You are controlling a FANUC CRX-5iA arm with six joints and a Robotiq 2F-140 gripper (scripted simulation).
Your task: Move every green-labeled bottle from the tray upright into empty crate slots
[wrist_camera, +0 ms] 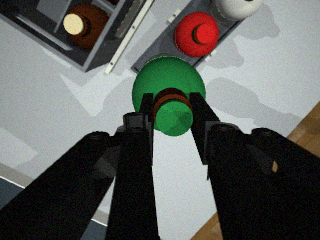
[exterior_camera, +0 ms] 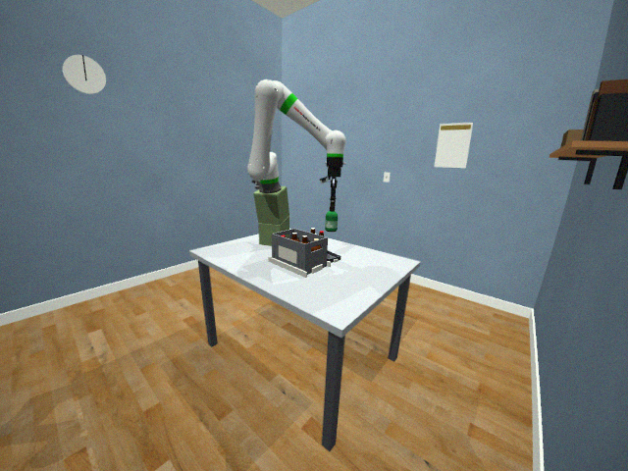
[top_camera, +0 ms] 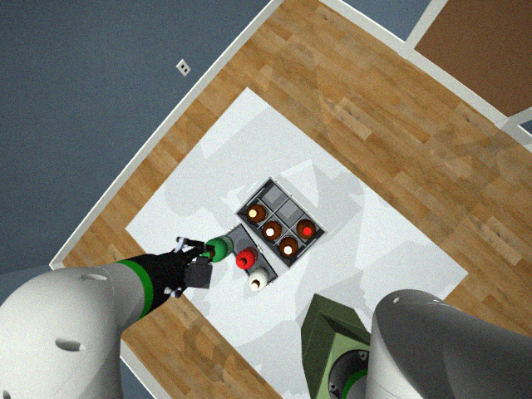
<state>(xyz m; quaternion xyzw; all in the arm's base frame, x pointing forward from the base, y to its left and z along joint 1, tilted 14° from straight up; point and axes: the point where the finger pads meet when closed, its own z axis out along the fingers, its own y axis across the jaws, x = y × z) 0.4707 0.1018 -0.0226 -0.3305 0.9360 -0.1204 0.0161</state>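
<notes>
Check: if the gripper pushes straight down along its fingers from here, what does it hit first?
The gripper points straight down, shut on the green bottle's neck. Below the bottle lies the near end of the tray, probably its vacated spot, beside the red bottle. Depth is unclear; the rim could come first.

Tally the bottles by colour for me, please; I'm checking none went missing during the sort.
Green: 1, the green bottle held in the gripper
Red: 1, the red bottle on the tray
White: 1, the white bottle on the tray
Brown: 4, in the crate
Total: 7
</notes>
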